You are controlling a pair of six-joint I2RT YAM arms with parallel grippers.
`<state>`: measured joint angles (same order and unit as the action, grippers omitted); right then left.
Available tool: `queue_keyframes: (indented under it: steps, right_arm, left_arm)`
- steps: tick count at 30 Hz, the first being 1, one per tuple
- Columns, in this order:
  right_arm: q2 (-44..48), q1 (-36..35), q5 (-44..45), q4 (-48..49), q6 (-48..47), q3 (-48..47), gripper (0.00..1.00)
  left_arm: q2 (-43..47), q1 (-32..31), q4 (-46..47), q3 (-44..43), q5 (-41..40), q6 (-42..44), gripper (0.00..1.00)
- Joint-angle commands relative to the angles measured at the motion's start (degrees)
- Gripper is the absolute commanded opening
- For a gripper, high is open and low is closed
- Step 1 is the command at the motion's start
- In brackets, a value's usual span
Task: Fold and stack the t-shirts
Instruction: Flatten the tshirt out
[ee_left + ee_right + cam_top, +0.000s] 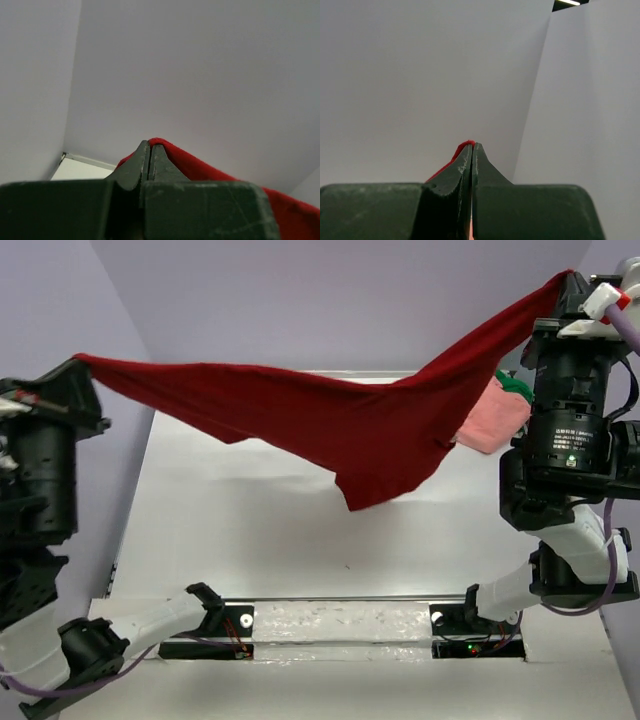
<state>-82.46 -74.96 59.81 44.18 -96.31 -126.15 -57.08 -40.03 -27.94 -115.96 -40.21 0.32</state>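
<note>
Closest thing in the left wrist view is the left gripper [150,145]. Its two dark fingers are pressed flat together with only a hairline seam between them, and they're pinching an edge of the dark red cloth t-shirt [210,172], which pokes out over the tips and runs off down to the right. It's the same in the right wrist view. The right gripper [472,147] is clamped tight too, with a small lip of that red fabric showing beside the left finger (nothing but plain pale wall behind it in either shot). From overhead, the shirt is strung between the two arms like a hammock. One end is caught at the left gripper on the left side, the other is at the right gripper up in the top right corner, and that right end sits higher in the frame. The middle sags, and a loose flap hangs down to a point right of centre over the white tabletop [250,530]. It looks to be hanging above the surface rather than lying on it, though I can't say that for sure from this angle. On the far right of the table, partly hidden behind the red cloth and the right arm, is a salmon pink cloth shirt [495,420]. A bit of green cloth shirt [515,388] is touching it on its far side, and I can't tell whether either one is folded.
</note>
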Motion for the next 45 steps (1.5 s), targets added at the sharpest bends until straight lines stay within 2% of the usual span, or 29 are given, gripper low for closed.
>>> queue_keyframes:
  steps: [1,2,3,5,7,8,9,10,11,13,14,18,24,29,36,40,45]
  right_arm:
    - [0.79,-1.51,-2.94,0.68,2.45,1.69,0.00]
    - [1.41,-1.51,-3.21,-8.32,10.62,1.61,0.00]
    - [2.20,-1.51,-3.91,-9.19,12.45,2.65,0.00]
    - [3.79,4.01,-5.76,-11.38,17.27,5.99,0.00]
    - [5.02,11.80,-8.02,-27.33,29.26,7.48,0.00]
    - [5.89,15.07,-9.78,-27.40,33.25,8.71,0.00]
    - [6.69,18.58,-11.80,-37.75,38.60,9.51,0.00]
    - [7.39,22.19,-16.26,-42.38,48.31,9.08,0.00]
    - [7.92,27.71,-18.39,-46.86,50.93,9.77,0.00]
    - [8.89,32.66,-21.12,-48.13,55.50,11.88,0.00]
    - [8.72,37.38,-22.53,-52.40,57.45,11.02,0.00]
    - [10.20,43.83,-22.99,-53.32,58.26,12.15,0.00]
    - [18.20,44.37,-20.00,-53.33,54.48,11.19,0.00]
    - [20.32,40.42,-15.96,-51.93,51.05,11.36,0.00]
    - [15.40,33.31,-13.50,-50.51,48.50,11.63,0.00]
    - [10.22,33.30,-16.04,-50.86,50.95,11.80,0.00]
    - [1.35,33.91,-20.87,-54.64,55.00,7.94,0.00]
  left_arm:
    - [0.84,0.30,5.77,3.61,-3.38,4.06,0.00]
    - [-0.04,0.30,6.58,4.51,-3.91,4.69,0.00]
    - [-1.18,0.30,7.20,5.30,-4.26,5.04,0.00]
    - [-3.03,0.30,10.88,8.46,-3.74,6.01,0.00]
    - [-7.15,0.30,14.30,11.44,-3.92,5.57,0.00]
    - [-8.21,0.65,14.67,11.63,-3.57,5.14,0.00]
    - [-9.35,1.35,14.85,11.90,-2.52,4.70,0.00]
    - [-10.41,2.40,14.67,11.73,-1.55,4.00,0.00]
    - [-11.81,5.55,14.41,11.72,1.59,1.55,0.00]
    - [-12.79,10.74,13.97,11.90,6.26,-0.57,0.00]
    - [-13.58,14.85,13.62,11.90,8.80,-2.23,0.00]
    - [-12.80,18.40,13.35,11.81,7.08,1.16,0.00]
    - [-8.49,18.94,12.21,8.12,5.31,2.49,0.00]
    - [-5.77,17.80,11.34,8.29,4.88,2.76,0.00]
    - [-4.71,13.76,9.93,8.12,2.33,3.81,0.00]
    - [-6.99,13.40,9.75,7.59,3.11,3.11,0.00]
    - [-14.45,13.84,12.47,8.03,6.27,2.67,0.00]
